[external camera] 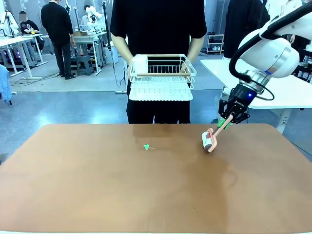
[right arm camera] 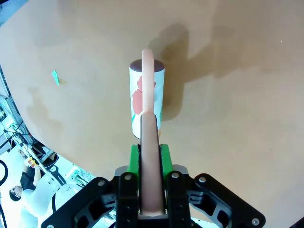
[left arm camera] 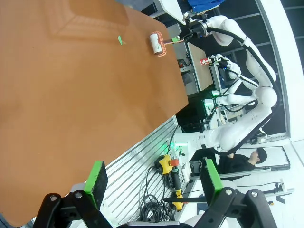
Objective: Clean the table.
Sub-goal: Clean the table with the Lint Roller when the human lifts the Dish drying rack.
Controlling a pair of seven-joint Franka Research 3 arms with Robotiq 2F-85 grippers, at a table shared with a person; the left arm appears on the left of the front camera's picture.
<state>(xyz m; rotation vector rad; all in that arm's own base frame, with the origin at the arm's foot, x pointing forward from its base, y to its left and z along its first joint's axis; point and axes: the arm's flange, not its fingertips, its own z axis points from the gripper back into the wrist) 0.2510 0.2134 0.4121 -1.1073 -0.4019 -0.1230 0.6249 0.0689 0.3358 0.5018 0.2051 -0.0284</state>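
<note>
Right arm enters from the upper right of the front view, wrist angled down and leftward. The right end effector point(external camera: 228, 121) is clamped on the pink handle of a lint roller point(external camera: 208, 140). Its roll rests on the terracotta tabletop point(external camera: 146, 195), which fills the lower half of the frame. A green scrap point(external camera: 146, 146) lies left of the roller, well apart. Left end effector point(left arm camera: 154, 178) stands wide, nothing between its pads, beside the tabletop's edge. At top centre, a person holds a white wire dish rack point(external camera: 162, 73).

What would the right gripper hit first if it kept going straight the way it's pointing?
Probably the table: the right gripper is shut on a lint roller, whose head seems to rest on it just ahead.
</note>
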